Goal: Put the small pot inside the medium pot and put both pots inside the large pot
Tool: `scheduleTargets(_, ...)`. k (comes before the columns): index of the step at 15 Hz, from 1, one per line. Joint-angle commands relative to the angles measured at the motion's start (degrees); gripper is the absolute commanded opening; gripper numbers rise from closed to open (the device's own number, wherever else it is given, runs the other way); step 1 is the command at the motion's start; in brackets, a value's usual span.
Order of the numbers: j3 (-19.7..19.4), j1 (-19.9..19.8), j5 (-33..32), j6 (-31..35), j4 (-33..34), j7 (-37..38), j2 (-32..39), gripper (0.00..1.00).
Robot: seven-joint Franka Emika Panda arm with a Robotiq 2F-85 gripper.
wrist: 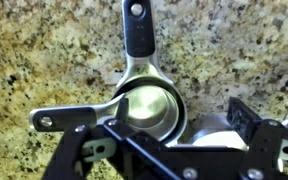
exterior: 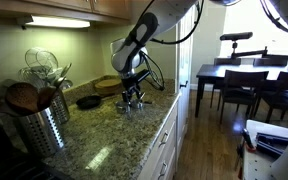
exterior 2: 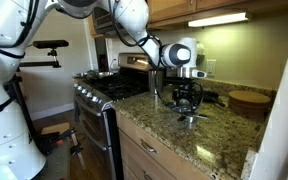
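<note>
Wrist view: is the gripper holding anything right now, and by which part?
No, it is holding nothing. The gripper hangs low over the nested silver pots on the granite counter, but no finger contact with them is visible.

The arm (exterior: pixel 156 22) enters from the top in both exterior views and bends at the elbow. From there it slopes down to the wrist (exterior 2: pixel 180 54). The wrist is turned so that the gripper (exterior: pixel 132 98) hangs straight down, held low. In the wrist view the gripper's black linkage fills the lower edge. Its fingers (wrist: pixel 246 116) stand well apart, so the jaws seem spread.
</note>
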Motion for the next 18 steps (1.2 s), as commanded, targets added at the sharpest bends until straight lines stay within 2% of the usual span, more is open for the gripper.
scheduleTargets(1, 0.3, -0.2, 0.0, -1.1, 1.5, -1.1, 0.9, 0.91)
scheduleTargets(3, 0.3, -0.2, 0.0, -1.0, 1.4, -1.2, 1.2, 0.87)
scheduleTargets(4, 0.3, -0.3, 0.0, -1.0, 1.4, -1.3, 1.4, 0.79)
scheduleTargets(5, 0.3, -0.3, -0.1, -0.9, 1.5, -1.3, 1.6, 0.82)
scheduleTargets(8, 0.2, -0.3, -0.1, -0.9, 1.4, -1.4, 2.1, 0.76)
scheduleTargets(9, 0.2, -0.3, -0.1, -0.9, 1.4, -1.4, 2.2, 0.61)
scheduleTargets(10, 0.2, -0.3, -0.1, -0.9, 1.4, -1.4, 2.3, 0.53)
scheduleTargets(15, 0.3, -0.2, -0.1, -0.9, 1.5, -1.5, 2.5, 0.19)
scheduleTargets(17, 0.3, -0.2, -0.2, -1.0, 1.5, -1.5, 2.5, 0.08)
scheduleTargets(18, 0.3, -0.2, -0.2, -1.0, 1.5, -1.5, 2.4, 0.07)
